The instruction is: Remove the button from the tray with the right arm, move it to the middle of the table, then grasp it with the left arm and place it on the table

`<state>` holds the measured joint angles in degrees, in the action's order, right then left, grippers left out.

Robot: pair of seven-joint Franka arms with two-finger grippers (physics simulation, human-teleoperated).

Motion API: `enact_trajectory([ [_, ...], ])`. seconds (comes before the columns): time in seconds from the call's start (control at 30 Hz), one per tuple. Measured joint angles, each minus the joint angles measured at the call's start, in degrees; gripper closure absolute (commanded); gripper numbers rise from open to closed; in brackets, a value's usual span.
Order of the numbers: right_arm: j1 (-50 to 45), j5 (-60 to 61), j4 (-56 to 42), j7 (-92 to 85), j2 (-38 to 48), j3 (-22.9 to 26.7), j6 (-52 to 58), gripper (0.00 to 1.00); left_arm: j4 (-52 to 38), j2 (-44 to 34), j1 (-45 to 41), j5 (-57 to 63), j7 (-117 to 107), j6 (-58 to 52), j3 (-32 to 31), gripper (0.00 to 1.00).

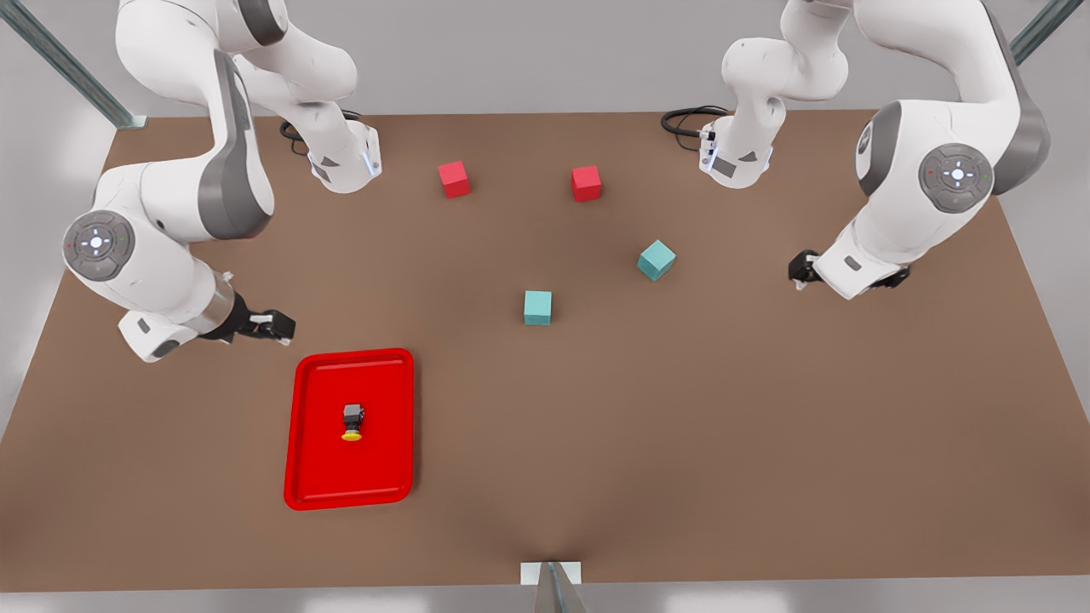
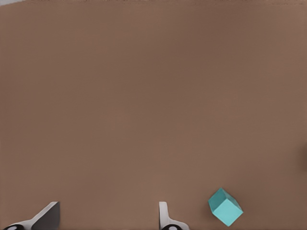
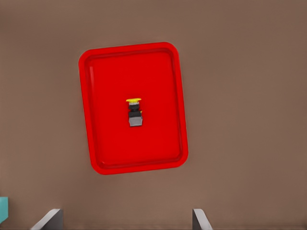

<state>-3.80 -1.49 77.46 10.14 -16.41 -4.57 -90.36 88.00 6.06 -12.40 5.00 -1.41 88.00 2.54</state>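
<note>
The button [image 1: 352, 421] [image 3: 135, 112], a dark grey body with a yellow cap, lies on its side near the middle of the red tray [image 1: 315, 477] [image 3: 105, 143] at the front view's left. My right gripper [image 1: 277, 326] [image 3: 125, 220] hovers just behind the tray's far edge, open and holding nothing. At the front view's right my left gripper [image 1: 800, 268] [image 2: 108, 218] hangs above bare table [image 1: 724, 443], open and holding nothing, well away from the tray.
Two red cubes [image 1: 454, 179] [image 1: 586, 183] sit toward the back. A tilted teal cube [image 1: 656, 260] [image 2: 225, 207] lies near the left gripper. Another teal cube [image 1: 537, 307] [image 3: 2, 208] rests near the table's centre.
</note>
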Motion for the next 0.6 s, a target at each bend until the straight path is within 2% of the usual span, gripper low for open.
enact_trajectory([
  [0.17,0.2,0.0,0.3,-0.4,-2.0,0.0,1.2,0.0,0.0,0.8,0.0,0.0,-0.3,0.6,0.0,0.0],
  [0.3,0.1,-0.1,1.4,-0.6,-13.0,0.0,0.0,0.0,-0.1,1.7,0.0,0.0,-0.5,1.0,0.0,0.0],
  [0.4,-0.3,-0.1,11.2,-0.7,-15.5,0.0,-7.9,0.0,-0.1,2.1,0.0,0.0,-0.5,1.2,0.0,0.0],
  [0.6,-0.8,-0.1,24.3,-0.8,-15.9,-0.1,-25.3,0.0,0.0,2.4,0.0,0.0,-0.7,1.3,0.0,0.0],
])
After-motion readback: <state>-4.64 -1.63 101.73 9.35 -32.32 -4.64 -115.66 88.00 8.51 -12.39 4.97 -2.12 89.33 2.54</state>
